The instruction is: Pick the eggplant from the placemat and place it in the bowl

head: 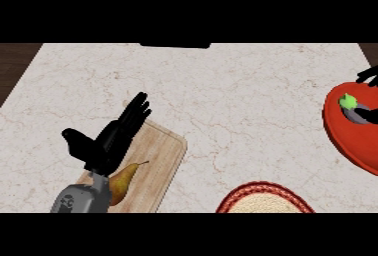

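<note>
Head view shows the right hand only as a few dark fingers at the far right edge, just above the red bowl; how far they are spread cannot be told, and one appears to touch the eggplant. Directly below those fingers, inside the bowl near its upper rim, lies the one eggplant, dark purple with a green cap, resting against the bowl's inner wall. Further below and to the left of that hand, at the lower edge, sits one round placemat with a red woven border and a pale centre, partly cut off.

Well across the marble counter from it, the left hand stands with straight, spread fingers pointing up and away, thumb out to the left, holding nothing. It hovers over the left part of one wooden cutting board. Just beneath its palm and beside the grey forearm, a single pear lies on the board.
</note>
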